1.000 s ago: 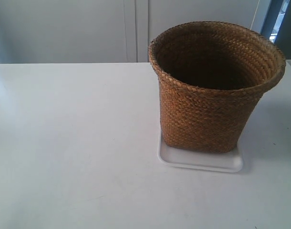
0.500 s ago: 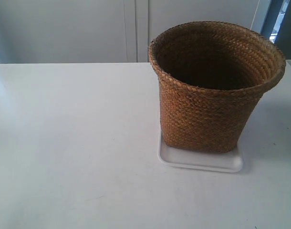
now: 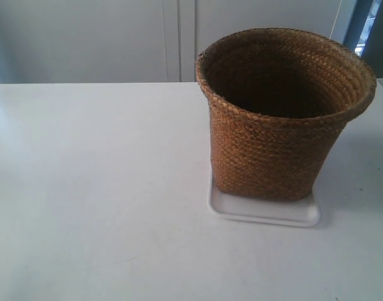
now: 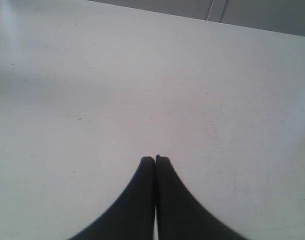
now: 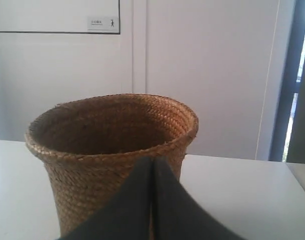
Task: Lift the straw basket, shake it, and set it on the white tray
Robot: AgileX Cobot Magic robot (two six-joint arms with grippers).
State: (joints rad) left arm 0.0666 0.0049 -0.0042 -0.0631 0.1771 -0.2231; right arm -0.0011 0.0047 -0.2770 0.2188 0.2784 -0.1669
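Straw basket (image 3: 273,150) on white tray (image 3: 267,216) | right tool (image 5: 152,160) closed, facing it, apart

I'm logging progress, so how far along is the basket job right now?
Done: the straw basket stands upright on the white tray. In hand: nothing; the left gripper is shut above the table, the right gripper shut, facing the basket. Left: apparently nothing, though the shake cannot be confirmed.

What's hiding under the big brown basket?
A white tray lies under the straw basket. Only the tray's near edge and one side strip peek out. The rest is covered by the basket, so it can't be seen.
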